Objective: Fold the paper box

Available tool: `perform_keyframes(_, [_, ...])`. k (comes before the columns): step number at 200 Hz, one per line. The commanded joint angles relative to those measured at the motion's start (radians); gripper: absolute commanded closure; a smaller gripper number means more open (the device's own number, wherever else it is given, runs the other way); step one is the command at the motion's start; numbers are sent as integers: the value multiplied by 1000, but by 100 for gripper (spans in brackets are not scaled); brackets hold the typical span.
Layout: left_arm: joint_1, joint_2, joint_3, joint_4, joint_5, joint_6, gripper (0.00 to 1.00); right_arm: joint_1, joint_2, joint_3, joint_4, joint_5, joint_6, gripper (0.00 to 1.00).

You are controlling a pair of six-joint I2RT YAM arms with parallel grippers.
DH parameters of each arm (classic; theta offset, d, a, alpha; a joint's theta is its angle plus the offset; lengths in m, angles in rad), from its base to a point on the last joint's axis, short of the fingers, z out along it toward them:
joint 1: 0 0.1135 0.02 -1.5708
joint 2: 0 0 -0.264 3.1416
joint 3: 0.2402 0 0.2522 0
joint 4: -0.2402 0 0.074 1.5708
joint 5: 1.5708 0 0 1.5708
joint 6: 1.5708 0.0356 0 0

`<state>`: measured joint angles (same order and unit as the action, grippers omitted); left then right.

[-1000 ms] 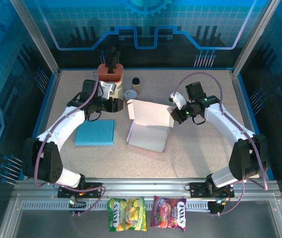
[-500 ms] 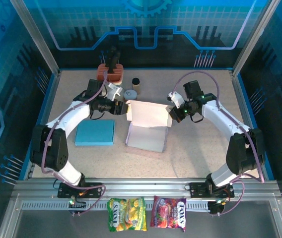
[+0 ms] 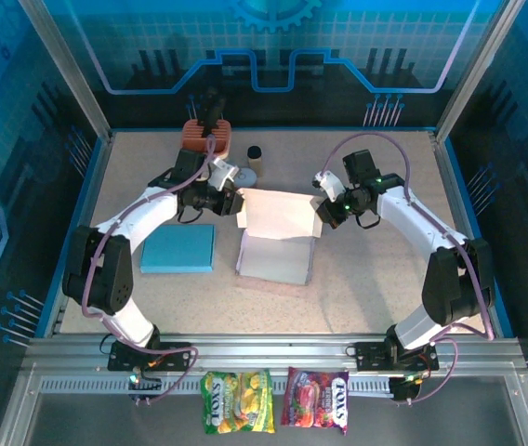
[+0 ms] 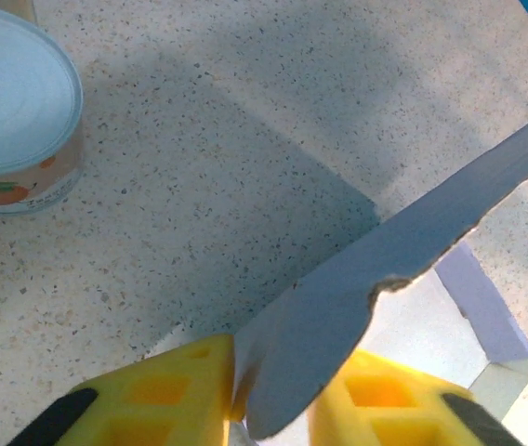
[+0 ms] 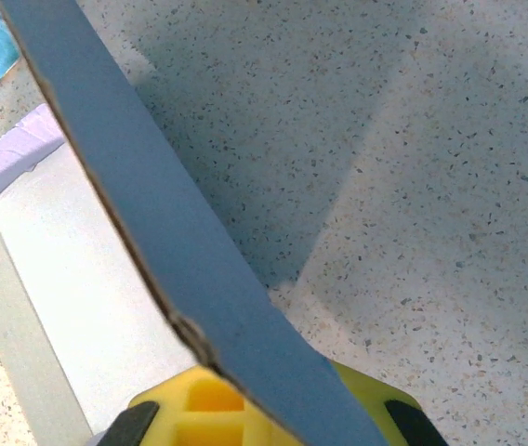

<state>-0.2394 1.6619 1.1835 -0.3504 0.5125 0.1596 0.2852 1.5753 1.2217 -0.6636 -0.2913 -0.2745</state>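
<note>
Paper box [image 3: 278, 232] lies mid-table in the overhead view. Its tray is flat on the surface and its far panel [image 3: 281, 212] is lifted off it. You have the left gripper [image 3: 231, 200] at the panel's left end and the right gripper [image 3: 324, 212] at its right end. Holding both ends probably lets the panel swing evenly on its crease without twisting. The blue pad [image 3: 178, 248] lies left of the box and apart from it.

From the left wrist, the yellow fingers [image 4: 166, 395] are closing in on the grey edge of the panel [image 4: 385, 260], with a gap still left, so you are not pinching it yet. The tin can [image 4: 18, 102] stands close to the box's back-left corner but should not foul the fold.

From the right wrist, the panel [image 5: 152, 232] runs diagonally into the right gripper [image 5: 245, 409] and lies over one yellow finger [image 5: 199, 409]. The card hides the other finger, but the jaws are together on it. The tray floor [image 5: 69, 279] lies left of the panel, which is the way you would tip it.
</note>
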Motion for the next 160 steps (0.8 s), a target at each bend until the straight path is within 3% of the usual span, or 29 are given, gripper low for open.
perform_keyframes(1, [-23,4,33,4,-33,11,80,-6,22,30,-31,12,-14,100])
perform_keyframes(39, [-51,-8,36,-5,-104,-20,93,-12,25,34,-24,41,14,100])
perform_keyframes(58, [-85,-13,42,-5,-193,-75,100,-15,25,50,-12,78,76,100])
perform_keyframes(85, [-139,-3,82,-18,-364,-250,100,4,18,81,17,189,258,100])
perform_keyframes(117, [-238,51,185,-55,-515,-445,100,59,-20,93,37,428,526,100])
perform_keyframes(160, [-296,189,391,-14,-570,-615,100,86,-60,59,161,558,720,100])
